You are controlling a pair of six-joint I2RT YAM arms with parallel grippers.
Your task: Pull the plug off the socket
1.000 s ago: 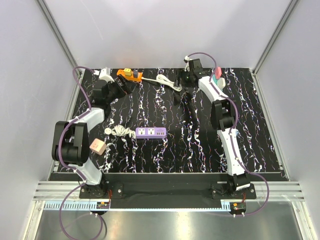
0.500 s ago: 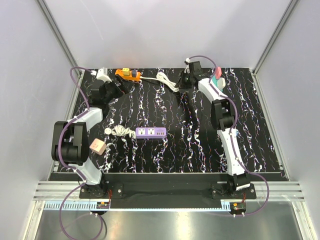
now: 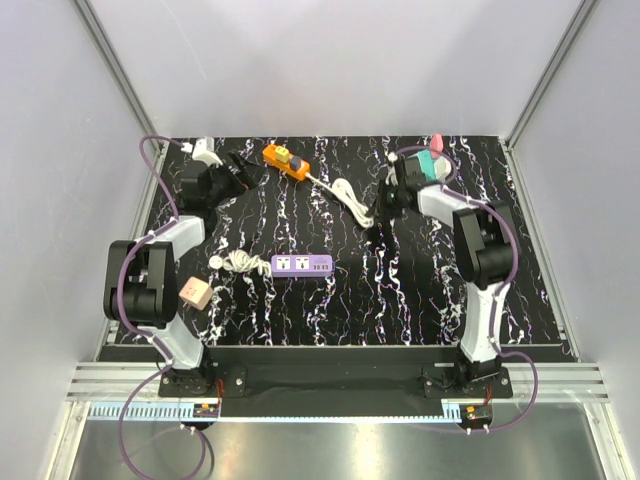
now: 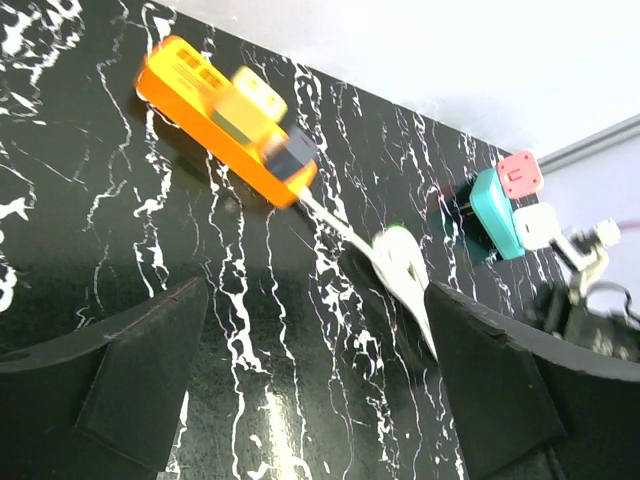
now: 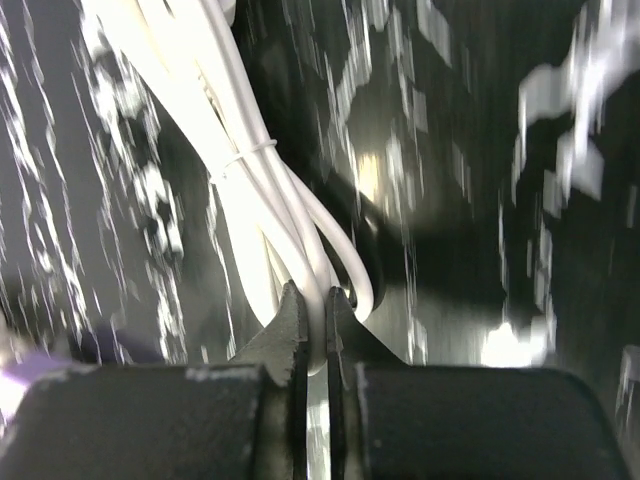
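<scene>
Clamping the bundled white cord [image 5: 250, 190] between them, the right jaws are pressed tight together low over the table [image 3: 330, 330], right of its middle and toward the far edge. That cord runs left and back to the orange socket strip [image 3: 287, 160], which lies slanted near the far edge, left of centre. On the strip's top sit a yellow block [image 4: 255, 95] and a dark plug [image 4: 292, 155], both seated in it; the dark plug is at the end where the cord leaves, though blur hides the detail. The left jaws stand wide apart with nothing between them, near the strip's left end and apart from it. A teal adapter [image 3: 430, 163] with a pink block [image 3: 436, 142] lies toward the far right corner. A purple socket strip [image 3: 302, 265] lies left of the table's middle, with a small coiled white cable [image 3: 235, 261] at its left end and a pink cube [image 3: 195, 293] near the left edge.
</scene>
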